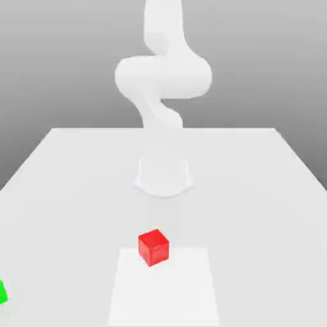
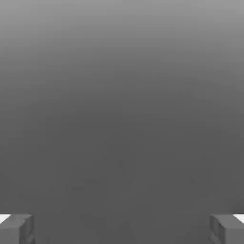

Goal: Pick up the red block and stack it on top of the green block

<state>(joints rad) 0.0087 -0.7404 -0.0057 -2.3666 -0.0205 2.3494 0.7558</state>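
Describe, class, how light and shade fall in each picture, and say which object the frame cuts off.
Exterior view: even, soft light; the white arm almost blends into the pale table; the red block has a slightly darker top than sides; the green block is cut by the left edge. Hand view: a plain grey gradient, darker lower down, with two fingertips cropped at the corners.

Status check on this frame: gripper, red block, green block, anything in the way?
Gripper open, holding nothing. Red block on table, untouched. Green block at exterior view's left edge, apart. Nothing between them.
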